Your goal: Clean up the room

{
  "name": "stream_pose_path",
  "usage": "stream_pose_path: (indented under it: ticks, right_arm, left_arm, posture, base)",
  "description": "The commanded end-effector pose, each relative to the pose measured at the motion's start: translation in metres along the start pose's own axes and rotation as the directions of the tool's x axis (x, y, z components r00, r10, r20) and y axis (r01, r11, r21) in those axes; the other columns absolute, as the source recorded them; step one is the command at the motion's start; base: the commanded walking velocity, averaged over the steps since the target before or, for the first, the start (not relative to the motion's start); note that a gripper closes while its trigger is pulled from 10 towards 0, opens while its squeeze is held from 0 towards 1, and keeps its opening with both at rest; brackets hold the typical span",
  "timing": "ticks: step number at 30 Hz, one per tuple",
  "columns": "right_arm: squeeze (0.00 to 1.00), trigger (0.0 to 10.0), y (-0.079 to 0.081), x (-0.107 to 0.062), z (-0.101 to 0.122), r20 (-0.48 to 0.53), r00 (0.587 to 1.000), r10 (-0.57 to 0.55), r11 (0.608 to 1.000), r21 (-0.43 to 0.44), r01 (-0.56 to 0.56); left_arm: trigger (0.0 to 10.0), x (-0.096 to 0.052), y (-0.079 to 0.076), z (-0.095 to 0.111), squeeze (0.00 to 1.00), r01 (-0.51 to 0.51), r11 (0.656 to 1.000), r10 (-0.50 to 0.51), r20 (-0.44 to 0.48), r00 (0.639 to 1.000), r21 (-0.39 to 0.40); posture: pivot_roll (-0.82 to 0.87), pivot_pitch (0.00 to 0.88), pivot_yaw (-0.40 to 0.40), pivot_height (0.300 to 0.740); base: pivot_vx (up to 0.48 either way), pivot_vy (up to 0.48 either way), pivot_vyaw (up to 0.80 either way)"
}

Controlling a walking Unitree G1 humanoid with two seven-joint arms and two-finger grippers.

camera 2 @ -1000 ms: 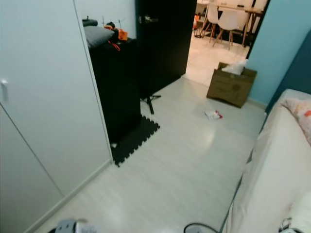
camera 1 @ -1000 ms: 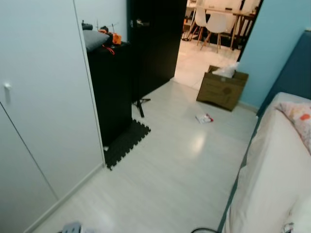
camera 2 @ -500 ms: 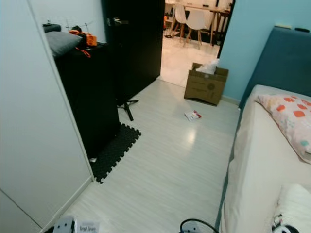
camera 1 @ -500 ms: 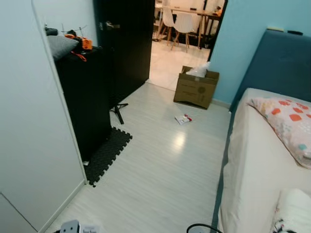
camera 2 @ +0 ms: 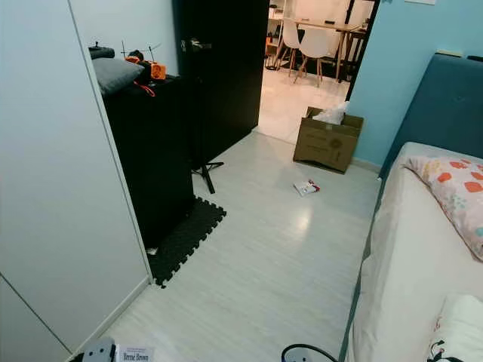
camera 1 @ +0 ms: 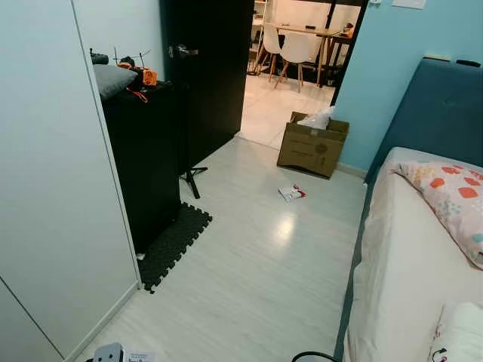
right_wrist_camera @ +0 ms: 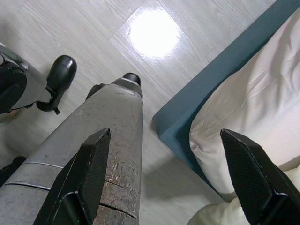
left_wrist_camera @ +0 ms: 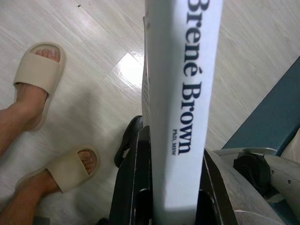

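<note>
down at the robot's left side, the left gripper (left_wrist_camera: 174, 206) is clamped on a white book (left_wrist_camera: 180, 93), the two black fingers (left_wrist_camera: 136, 187) pressing its covers from either side. the spine faces the wrist camera and reads brené brown. the book's long axis runs straight out along the fingers, so it stands away from the hand like a plank. from the head views its top edge (camera 1: 134, 355) just peeks up at the bottom of the picture. a person's two feet in pale sandals (left_wrist_camera: 35, 82) stand on the floor close beside it.

the right gripper (right_wrist_camera: 168, 178) hangs low near the edge of the bed (right_wrist_camera: 253, 93), its two fingers spread wide with nothing between them.

ahead, the pale wooden floor (camera 1: 256, 271) runs toward an open doorway. a small white and red packet (camera 1: 292, 193) lies flat on the floor, well ahead of the robot and a little to its right, between the bed and the black cabinet (camera 1: 147, 158). just beyond it a cardboard box (camera 1: 312, 144) with something white poking from its top sits against the blue wall beside the doorway.

my guess is the packet is the next thing to clear. it lies far out of reach of either arm, so the robot would have to walk forward first. the right arm looks the better choice, since it is free and the packet lies toward that side, while the left is taken up with the book.
</note>
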State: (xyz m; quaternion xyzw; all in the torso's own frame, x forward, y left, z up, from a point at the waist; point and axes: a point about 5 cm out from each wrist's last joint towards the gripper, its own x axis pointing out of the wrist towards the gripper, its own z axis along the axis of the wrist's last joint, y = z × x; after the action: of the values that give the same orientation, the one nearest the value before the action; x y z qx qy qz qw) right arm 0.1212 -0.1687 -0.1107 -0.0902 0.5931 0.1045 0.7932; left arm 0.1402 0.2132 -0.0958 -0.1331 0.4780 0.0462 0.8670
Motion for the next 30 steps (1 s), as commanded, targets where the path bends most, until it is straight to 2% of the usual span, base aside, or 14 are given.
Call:
stream_pose_path:
  ticks: [1, 6, 19, 30]
  right_arm:
    - [0.00, 10.0, 0.0080, 0.0001, -0.0205, -0.069, 0.997, 0.020, 0.999, 0.039, -0.017]
    - [0.00, 10.0, 0.0079, 0.0002, -0.0197, -0.062, 0.998, 0.016, 0.999, 0.051, -0.013]
    - [0.00, 10.0, 0.0048, 0.0001, -0.0166, -0.049, 0.999, 0.003, 0.998, 0.058, 0.000]
    - [0.00, 10.0, 0.0035, 0.0002, -0.0137, -0.024, 1.000, -0.004, 0.993, 0.118, 0.007]
  left_arm:
    - [10.0, 0.0005, 0.0011, 0.0053, 0.00, 0.008, 0.999, -0.008, 0.003, 1.000, 0.031]
    - [10.0, 0.0010, -0.0003, 0.0063, 0.00, 0.013, 0.999, -0.013, 0.002, 1.000, 0.037]
    - [10.0, 0.0018, -0.0030, 0.0065, 0.00, 0.020, 0.999, -0.020, 0.001, 1.000, 0.034]
    - [10.0, 0.0028, -0.0047, 0.0079, 0.00, 0.014, 1.000, -0.014, 0.000, 1.000, 0.026]
  posture:
    - [0.15, 0.000, -0.062, 0.740]
    - [0.15, 0.000, -0.060, 0.740]
    - [0.15, 0.000, -0.063, 0.740]
    - [0.14, 0.000, -0.060, 0.740]
  base:
    - [0.240, 0.000, -0.75]
    - [0.244, 0.000, -0.75]
    - [0.258, 0.000, 0.00]
    - [0.213, 0.000, -0.62]
